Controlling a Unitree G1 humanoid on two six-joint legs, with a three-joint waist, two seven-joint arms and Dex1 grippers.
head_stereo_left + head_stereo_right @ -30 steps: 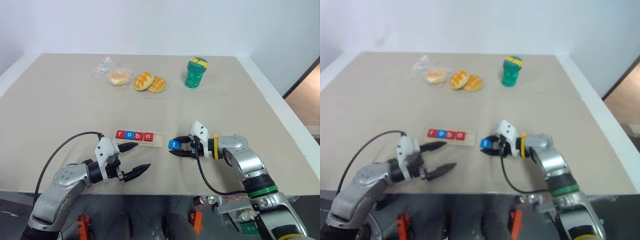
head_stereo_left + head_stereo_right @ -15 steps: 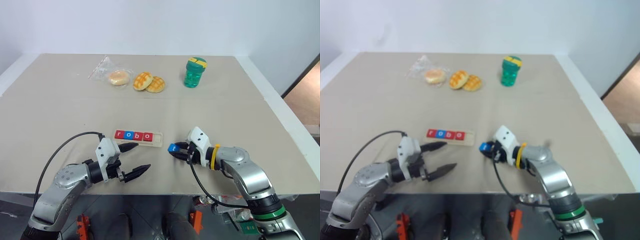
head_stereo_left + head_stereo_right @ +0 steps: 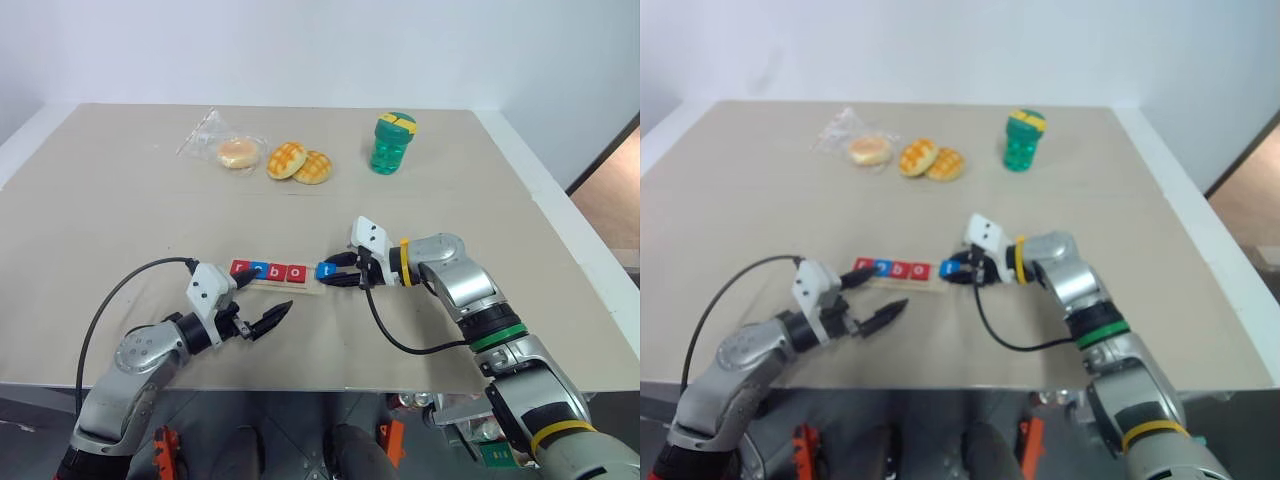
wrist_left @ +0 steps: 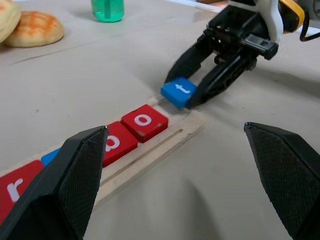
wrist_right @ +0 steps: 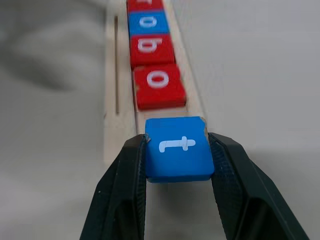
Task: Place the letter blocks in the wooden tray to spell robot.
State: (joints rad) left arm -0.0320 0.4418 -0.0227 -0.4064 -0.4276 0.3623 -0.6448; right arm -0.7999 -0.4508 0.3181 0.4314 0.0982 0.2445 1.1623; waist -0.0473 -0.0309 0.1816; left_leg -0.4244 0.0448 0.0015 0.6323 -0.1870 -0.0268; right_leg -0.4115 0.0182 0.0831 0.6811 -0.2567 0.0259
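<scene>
The wooden tray (image 3: 285, 277) lies near the table's (image 3: 120, 210) front edge, four letter blocks (image 3: 268, 270) in its slot — r, o, b, o. The right gripper (image 3: 335, 272) pinches the blue t block (image 5: 177, 148) between its fingers, just over the tray's right end. The left gripper (image 3: 262, 310), fingers spread wide, hovers at the tray's left end — holding nothing.

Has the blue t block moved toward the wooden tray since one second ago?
Yes. The blue t block, shut in the right gripper, was well right of the wooden tray; it is now at the tray's open right end.
</scene>
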